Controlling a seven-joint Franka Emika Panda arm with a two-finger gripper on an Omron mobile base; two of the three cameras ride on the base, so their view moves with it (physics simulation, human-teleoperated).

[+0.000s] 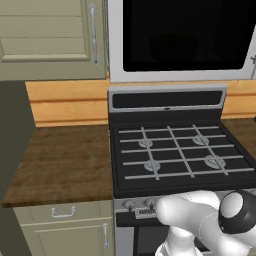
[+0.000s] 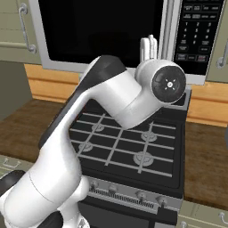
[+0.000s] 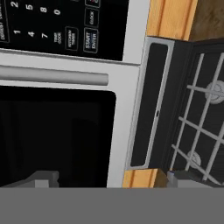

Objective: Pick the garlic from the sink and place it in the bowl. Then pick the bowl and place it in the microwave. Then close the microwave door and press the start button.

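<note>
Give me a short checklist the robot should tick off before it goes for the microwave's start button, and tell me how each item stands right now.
1. Microwave door shut: ok, its black glass sits flush in the grey frame in both base views.
2. Bowl and garlic inside: cannot tell, the glass is too dark to see through.
3. Start button in sight: ok, it is on the keypad in the hand view, above the door's bar handle.
4. Gripper empty: ok, its tips stand wide apart with nothing between them.
5. Gripper lined up with the button: not ok, the button sits high in the hand view, well off the gripper's line.
</note>
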